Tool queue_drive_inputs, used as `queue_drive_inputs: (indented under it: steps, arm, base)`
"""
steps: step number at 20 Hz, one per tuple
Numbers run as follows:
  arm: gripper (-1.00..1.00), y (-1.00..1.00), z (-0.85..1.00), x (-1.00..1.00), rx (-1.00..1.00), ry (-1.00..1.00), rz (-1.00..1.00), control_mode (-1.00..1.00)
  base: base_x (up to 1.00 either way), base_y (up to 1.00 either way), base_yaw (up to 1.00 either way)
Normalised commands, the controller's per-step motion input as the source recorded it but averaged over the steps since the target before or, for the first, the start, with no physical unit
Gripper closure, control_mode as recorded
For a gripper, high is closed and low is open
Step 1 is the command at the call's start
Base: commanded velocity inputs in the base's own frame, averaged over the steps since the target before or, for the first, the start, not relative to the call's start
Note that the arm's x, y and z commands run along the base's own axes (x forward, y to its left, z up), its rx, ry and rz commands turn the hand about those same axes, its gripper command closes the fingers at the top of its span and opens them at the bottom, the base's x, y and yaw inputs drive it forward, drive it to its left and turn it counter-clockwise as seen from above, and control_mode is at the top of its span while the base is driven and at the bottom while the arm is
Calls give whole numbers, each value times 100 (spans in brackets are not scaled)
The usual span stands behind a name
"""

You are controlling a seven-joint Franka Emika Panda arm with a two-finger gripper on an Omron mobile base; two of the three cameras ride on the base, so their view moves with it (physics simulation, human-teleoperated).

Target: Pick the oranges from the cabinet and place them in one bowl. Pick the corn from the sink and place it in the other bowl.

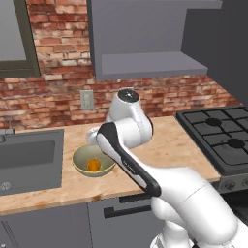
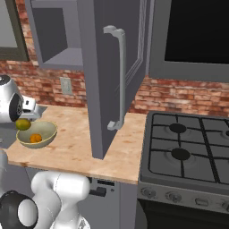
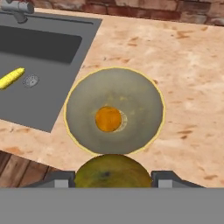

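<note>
My gripper (image 3: 113, 177) is shut on the yellow-green fruit (image 3: 113, 171), which sits between the two fingertips and hangs just above the near rim of an olive-tan bowl (image 3: 83, 109). That fruit (image 2: 22, 124) also hovers over the bowl (image 2: 50, 133) on the counter. A bright orange (image 3: 108, 119) rests in the bowl's middle (image 1: 93, 165). The yellow corn (image 3: 12, 78) lies in the dark sink (image 3: 43, 48) near the drain. The grey cabinet (image 1: 145, 63) hangs open above the counter, its shelf bare.
The cabinet's open door (image 2: 107, 67) juts out over the counter right of the bowl. A black gas stove (image 1: 223, 135) stands at the counter's right end. The sink (image 1: 29, 160) lies left of the bowl (image 1: 77, 160), with the faucet at its back.
</note>
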Motion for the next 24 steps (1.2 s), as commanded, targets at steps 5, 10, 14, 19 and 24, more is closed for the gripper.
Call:
queue_drive_inputs:
  steps: [5, 10, 14, 19, 24]
  arm:
    - [100, 16, -25, 36, -2, 0, 0, -100]
    - [100, 22, -15, 20, 0, 0, 0, -100]
    - [100, 16, -25, 22, 0, 0, 0, -100]
    - [100, 7, -35, 26, 0, 0, 0, -100]
    - [100, 0, -34, 25, 0, 0, 0, -100]
  base:
    - [0, 0, 0]
    - [0, 0, 0]
    - [0, 0, 0]
    - [0, 0, 0]
    - [0, 0, 0]
